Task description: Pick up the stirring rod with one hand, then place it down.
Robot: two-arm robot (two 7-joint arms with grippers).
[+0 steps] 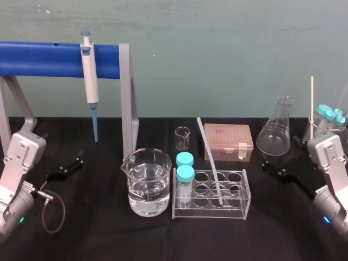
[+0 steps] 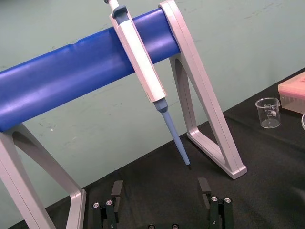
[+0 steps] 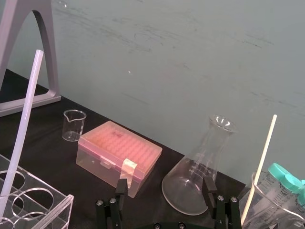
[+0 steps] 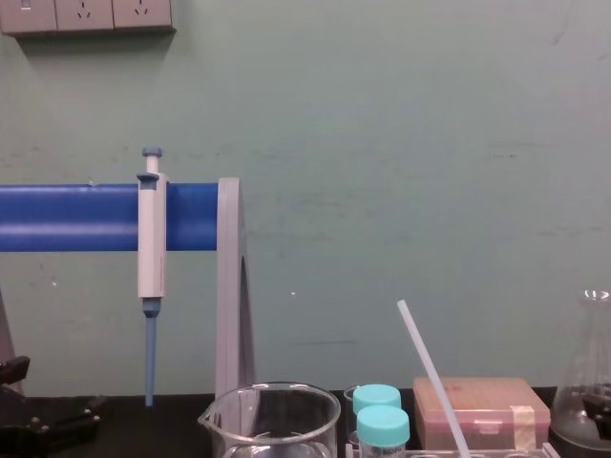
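Silver-grey arms [image 1: 22,157]; black jaws, perhaps screw-studded.

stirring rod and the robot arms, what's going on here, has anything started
Nothing is being handled at the moment. The stirring rod stands tilted in the clear tube rack, its lower end in one of the holes and its top leaning to the left. The left pincer sits open, low over the black table by the pipette stand. The right pincer sits open in front of the conical flask. Neither touches the rod, so the pickup has not begun.
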